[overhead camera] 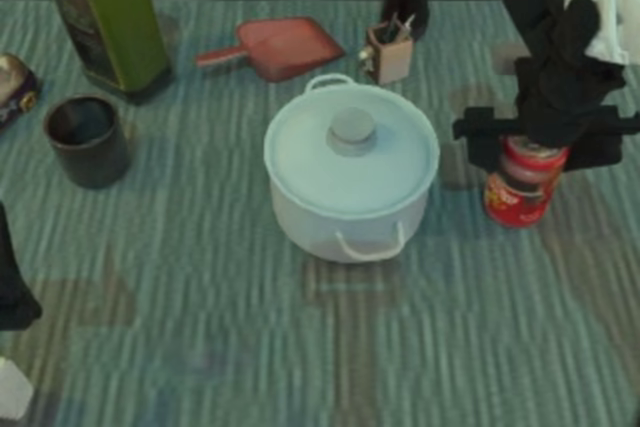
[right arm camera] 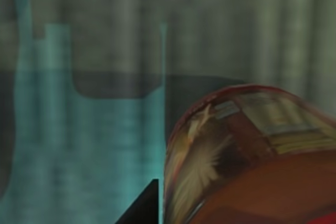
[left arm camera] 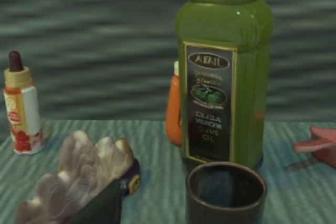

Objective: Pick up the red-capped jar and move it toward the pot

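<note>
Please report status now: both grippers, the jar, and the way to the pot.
Right gripper on top of the red-capped jar, right of the pot. Left arm parked at the table's left edge. Nothing between jar and pot.

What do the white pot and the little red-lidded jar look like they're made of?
The pot looks like white enamelled metal or ceramic: smooth, even matte-gloss surface, grey knob. The red-capped jar, under the right gripper, seems glass with a printed label; hard to confirm.

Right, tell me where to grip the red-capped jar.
Grip the red-capped jar at its red lid, coming straight down from above: it stands upright, and the right gripper already sits over that lid. The pot stands apart on its left.
</note>
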